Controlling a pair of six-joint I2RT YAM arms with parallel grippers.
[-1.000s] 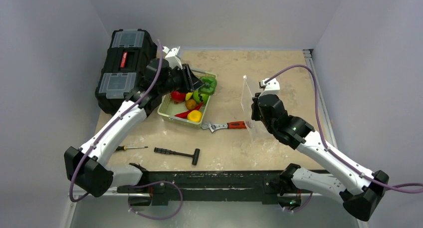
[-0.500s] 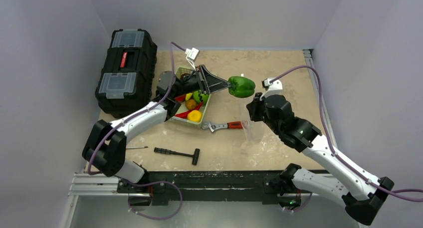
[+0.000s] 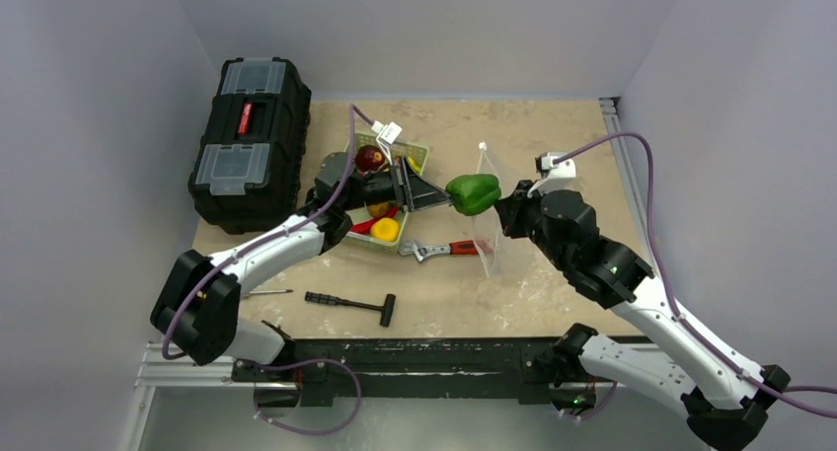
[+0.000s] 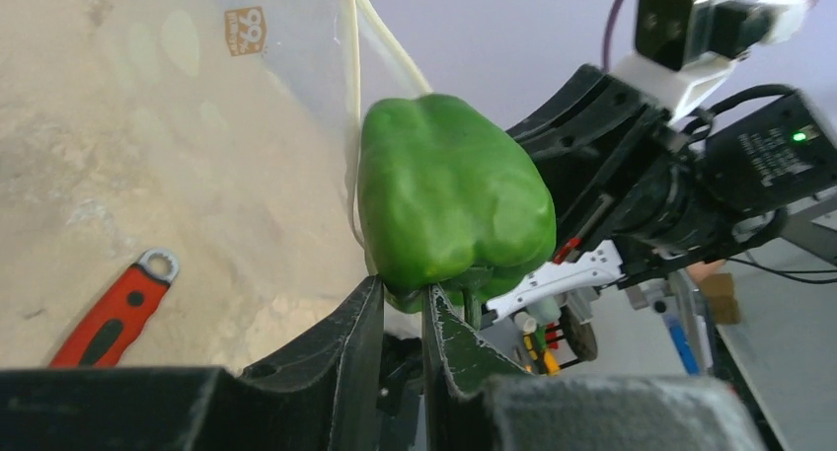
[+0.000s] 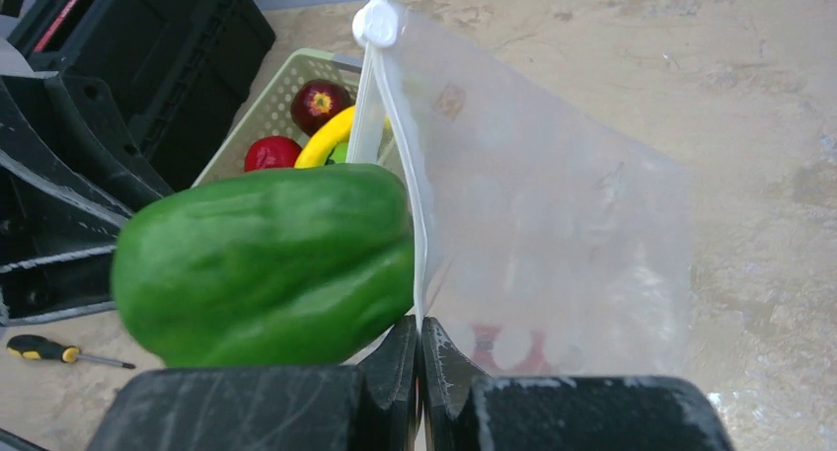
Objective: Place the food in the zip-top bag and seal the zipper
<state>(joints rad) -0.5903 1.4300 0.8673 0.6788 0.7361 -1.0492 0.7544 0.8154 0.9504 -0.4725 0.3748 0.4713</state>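
My left gripper (image 3: 442, 200) is shut on the green pepper (image 3: 474, 192), pinching its stem end (image 4: 449, 288), and holds it in the air against the mouth of the zip-top bag (image 3: 487, 214). My right gripper (image 5: 418, 323) is shut on the bag's zipper strip (image 5: 417, 224) and holds the clear bag (image 5: 553, 244) upright, the white tab (image 5: 375, 21) at the top. The pepper (image 5: 266, 263) touches the left side of the strip. The other food, a dark red fruit (image 3: 369, 157), a yellow piece (image 3: 385, 229) and a red piece, lies in the pale green basket (image 3: 422, 151).
A black toolbox (image 3: 245, 135) stands at the back left. A red-handled wrench (image 3: 449, 248) lies under the bag. A black hammer (image 3: 353, 304) and a small screwdriver (image 3: 259, 293) lie near the front edge.
My left gripper lifted the green pepper out of the basket and carried it right to the bag's mouth. My right gripper kept hold of the bag and rose a little.
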